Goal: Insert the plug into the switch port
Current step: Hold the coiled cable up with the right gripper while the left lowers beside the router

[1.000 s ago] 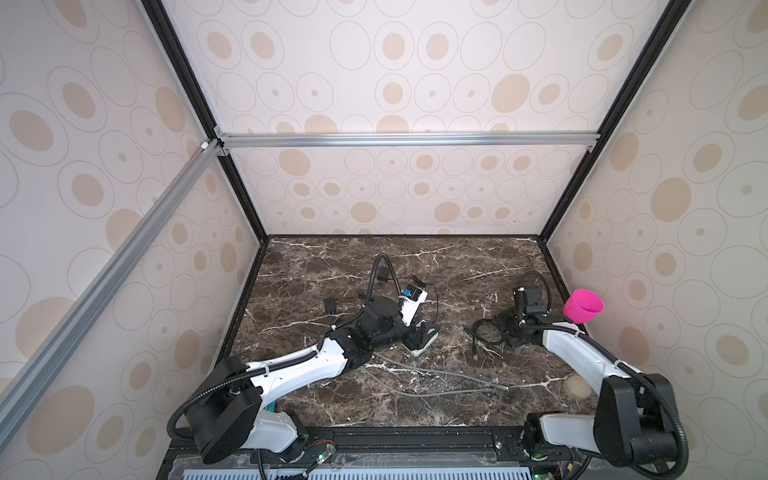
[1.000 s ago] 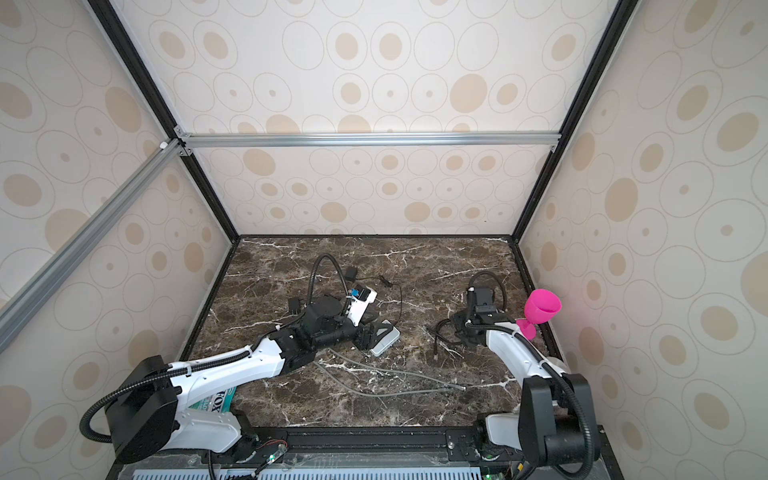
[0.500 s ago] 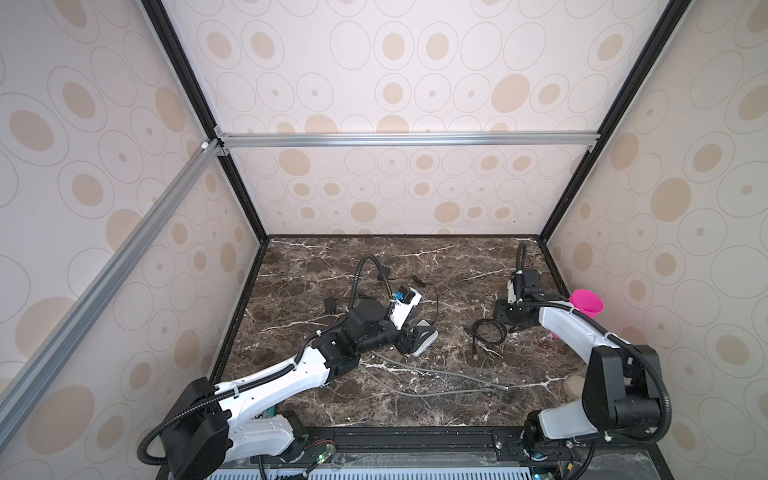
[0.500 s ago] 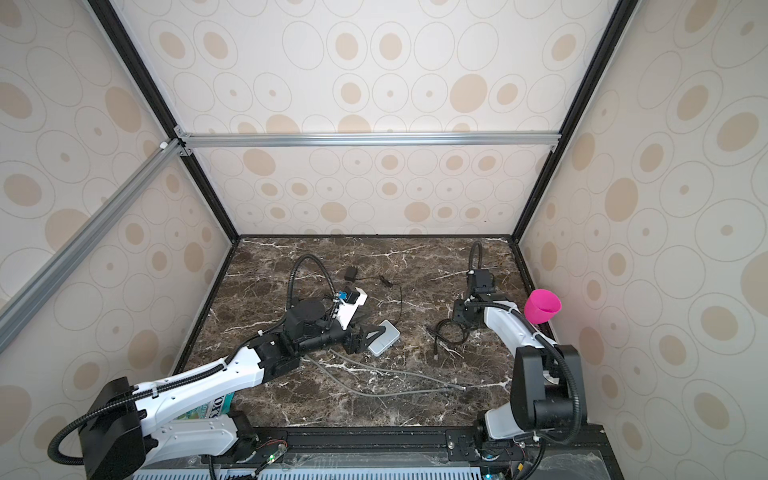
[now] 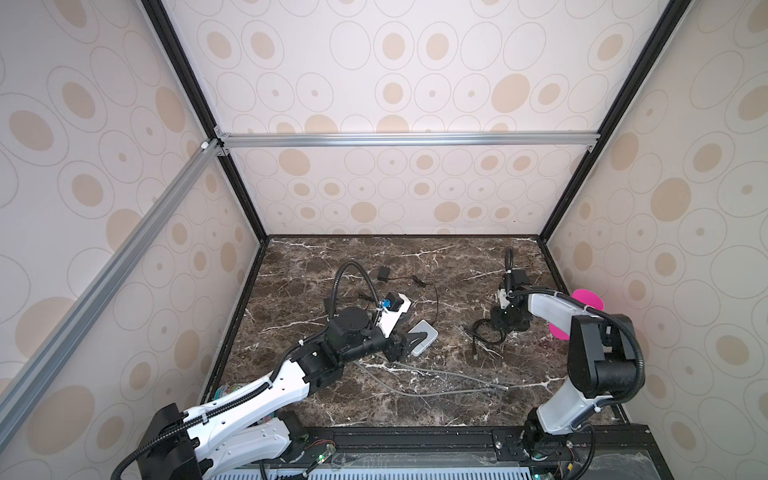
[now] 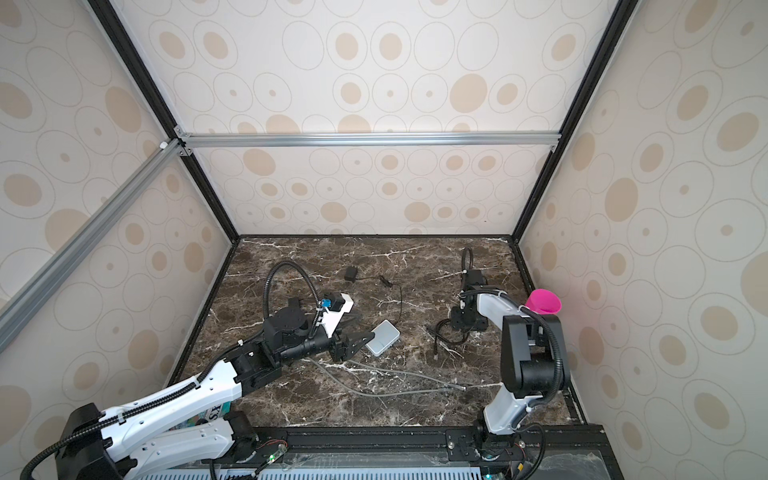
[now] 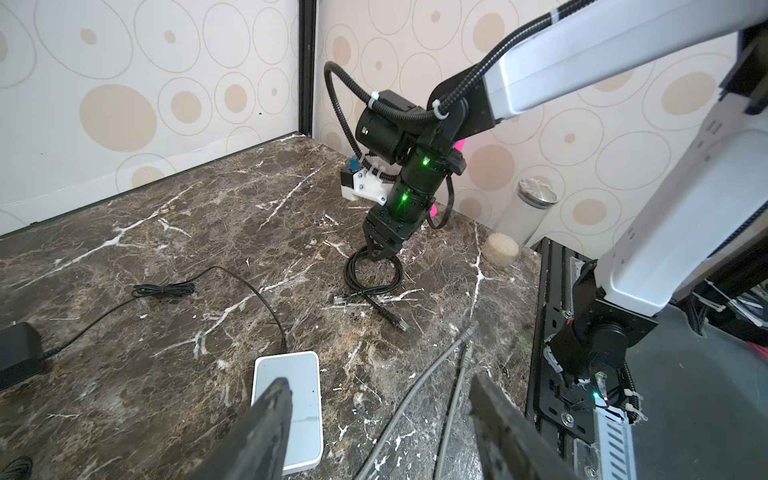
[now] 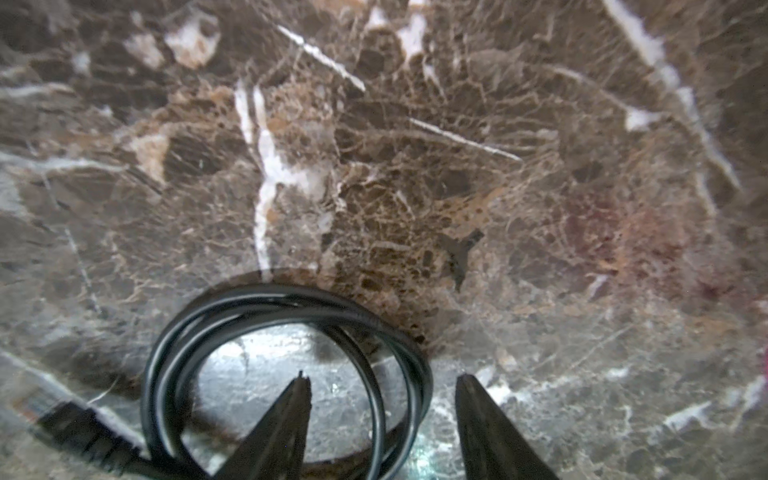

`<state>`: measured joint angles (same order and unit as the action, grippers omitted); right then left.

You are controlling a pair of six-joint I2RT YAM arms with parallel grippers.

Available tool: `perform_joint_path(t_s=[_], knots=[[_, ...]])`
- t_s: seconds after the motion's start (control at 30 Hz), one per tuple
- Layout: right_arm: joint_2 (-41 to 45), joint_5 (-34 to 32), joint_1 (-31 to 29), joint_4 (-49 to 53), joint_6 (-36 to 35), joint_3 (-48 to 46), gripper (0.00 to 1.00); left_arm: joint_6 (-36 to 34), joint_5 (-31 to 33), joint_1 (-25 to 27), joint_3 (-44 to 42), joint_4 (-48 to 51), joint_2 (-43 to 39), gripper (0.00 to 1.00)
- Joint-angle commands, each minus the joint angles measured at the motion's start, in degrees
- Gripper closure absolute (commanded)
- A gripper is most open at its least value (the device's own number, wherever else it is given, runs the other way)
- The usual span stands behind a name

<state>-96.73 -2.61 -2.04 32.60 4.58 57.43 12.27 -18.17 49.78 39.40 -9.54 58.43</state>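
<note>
Item: right gripper, two dark tapered fingers, jaws apart, tips low over the surface.
Item: coiled black cable, several round loops lying flat. One finger points inside the loop, the other outside; the loop's strands pass between them.
Item: cable end, dark, blocky, blurred; type unclear.
Surface: brown marble tabletop, white veins, glossy glare inside the coil.

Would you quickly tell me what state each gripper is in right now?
Left gripper: open, holding nothing.
Right gripper: open, jaws astride the black cable, not closed on it.
</note>
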Motion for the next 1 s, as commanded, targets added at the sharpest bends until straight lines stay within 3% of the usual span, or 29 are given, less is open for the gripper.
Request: perform_joint_path(t_s=[0.0, 0.2, 0.3, 0.37, 0.63, 0.83, 0.97], knots=[[-2.7, -0.1, 0.7, 2.0, -1.3, 1.8, 0.43, -1.6, -0.3, 0.1, -0.4, 1.4, -1.0, 0.32], [-5.4, 2.6, 1.9, 0.3, 0.1, 1.9, 0.64, -1.6, 0.1, 0.1, -0.2, 2.4, -1.8, 0.32], [-5.8, 3.5, 2.4, -0.8, 1.3, 1.3, 0.83, -1.6, 0.3, 0.1, 0.1, 3.1, -1.8, 0.32], [-5.6, 3.5, 2.5, -1.2, 1.8, 1.0, 0.89, -1.8, 0.5, 0.1, 0.6, 3.7, -1.5, 0.32], [1.7, 3.4, 2.4, -3.3, 5.9, -2.2, 0.99, -5.3, 0.9, 0.1, 5.2, 6.2, 2.8, 0.32], [12.0, 8.3, 2.5, -4.1, 12.6, -6.1, 1.0, -18.7, 0.0, 0.1, 9.0, 4.4, 7.8, 0.3], [18.4, 11.5, 2.1, -3.1, 20.7, -8.4, 1.0, -34.4, -3.6, 0.2, 5.5, -2.0, 8.0, 0.35]])
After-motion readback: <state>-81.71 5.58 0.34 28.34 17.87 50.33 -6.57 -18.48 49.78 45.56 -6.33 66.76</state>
